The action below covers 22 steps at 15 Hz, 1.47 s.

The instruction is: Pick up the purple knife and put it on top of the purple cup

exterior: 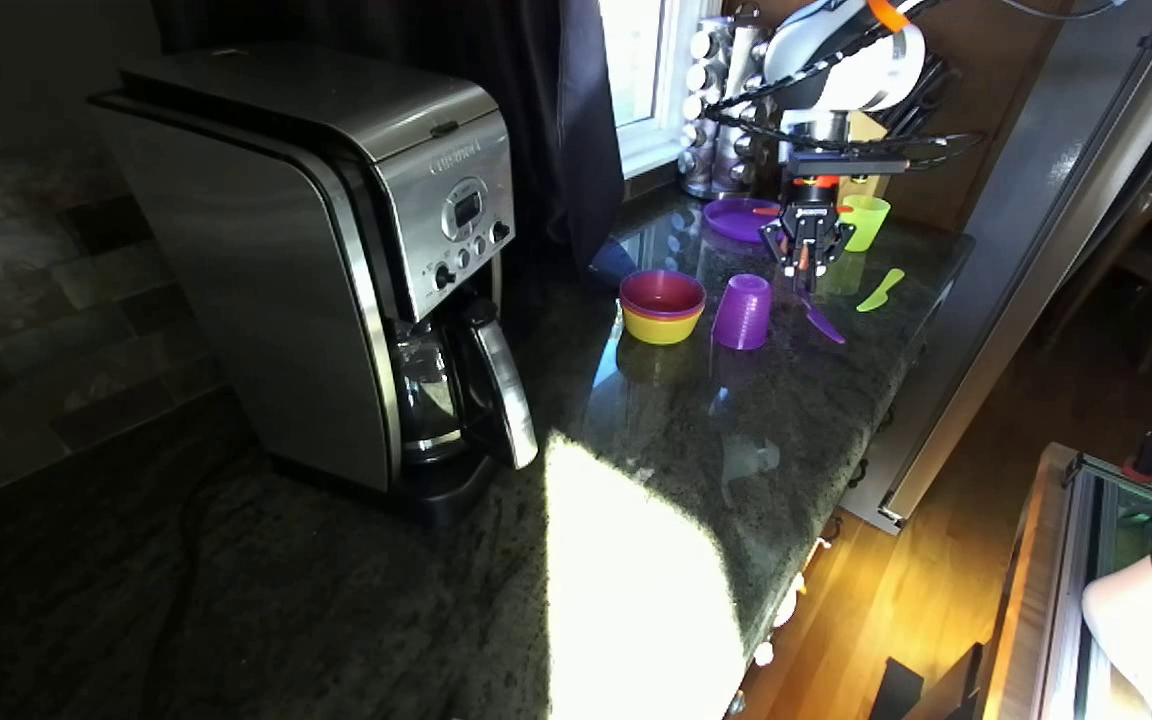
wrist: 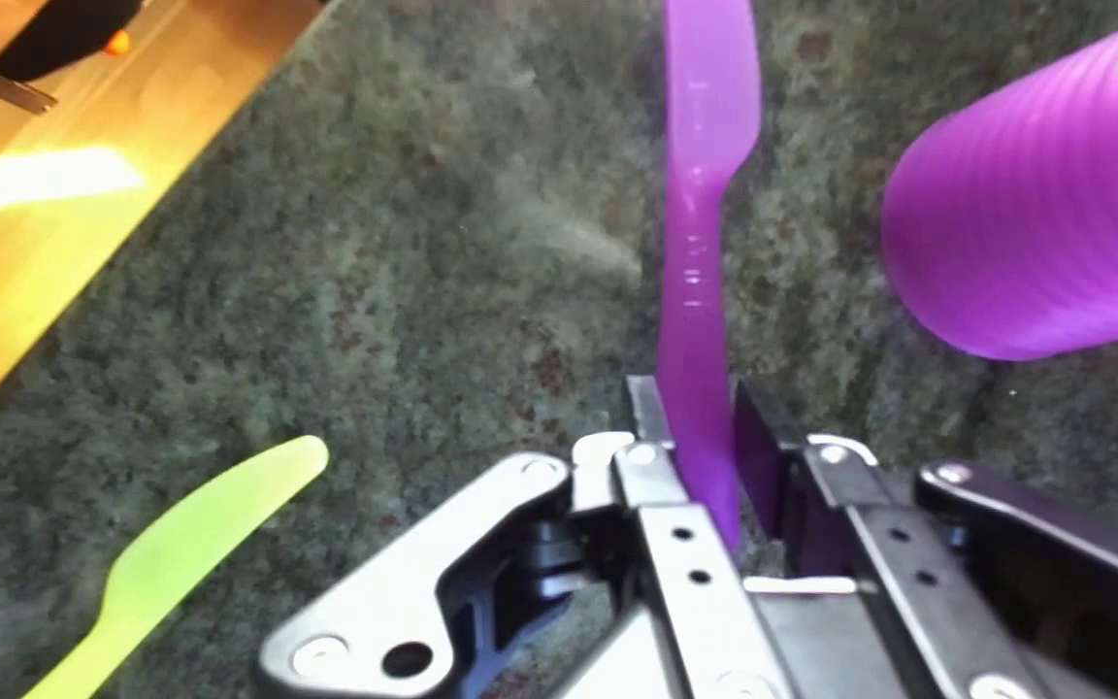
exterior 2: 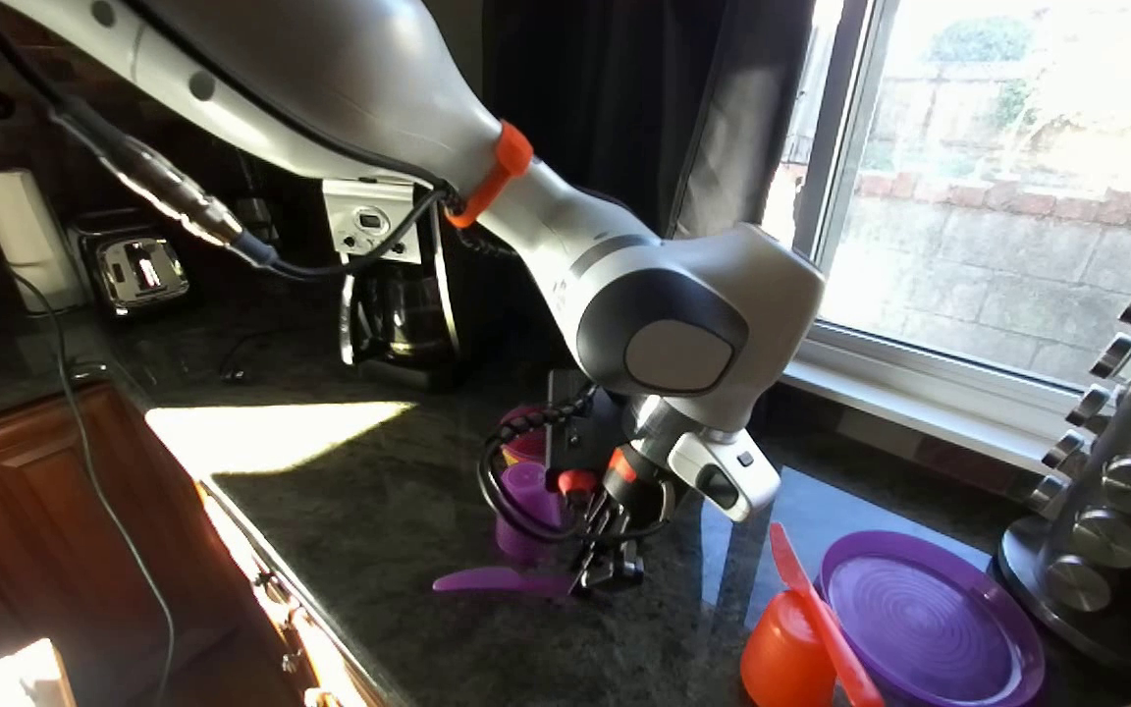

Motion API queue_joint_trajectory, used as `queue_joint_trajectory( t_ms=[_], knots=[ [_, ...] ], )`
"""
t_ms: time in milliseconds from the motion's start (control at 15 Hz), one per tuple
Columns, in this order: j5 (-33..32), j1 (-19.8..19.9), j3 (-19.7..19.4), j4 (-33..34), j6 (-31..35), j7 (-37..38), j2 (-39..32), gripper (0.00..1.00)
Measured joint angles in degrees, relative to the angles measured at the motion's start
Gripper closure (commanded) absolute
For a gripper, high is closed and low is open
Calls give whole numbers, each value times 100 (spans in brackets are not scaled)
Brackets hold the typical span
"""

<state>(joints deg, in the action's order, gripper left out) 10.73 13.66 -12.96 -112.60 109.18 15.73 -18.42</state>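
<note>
Fingers (wrist: 651, 476) tight on the purple knife (wrist: 693, 262) at its handle end, near the purple cup (wrist: 1044, 214)

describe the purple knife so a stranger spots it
In an exterior view, past the coffee maker on the dark counter stands a purple cup. Beside it is the purple knife, handle inside the gripper. This knife is long and thin, unlike the cup, and purple, unlike the green knife.

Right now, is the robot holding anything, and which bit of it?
Yes, the purple knife, by its handle: the jaws pinch it near the end, leaving the blade sticking out.
</note>
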Motion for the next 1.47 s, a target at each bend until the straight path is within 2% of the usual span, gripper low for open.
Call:
queue_joint_trajectory(
  t_ms=[200, 400, 1067, 1467],
  knots=[
    [46, 63, -60, 180, -633, 87, 331, 94],
    [164, 54, -79, 312, -860, 468, 593, 94],
    [244, -314, 43, 398, -754, 2135, 660, 94],
    [242, -441, 75, 228, -177, 2605, 625, 94]
  ],
)
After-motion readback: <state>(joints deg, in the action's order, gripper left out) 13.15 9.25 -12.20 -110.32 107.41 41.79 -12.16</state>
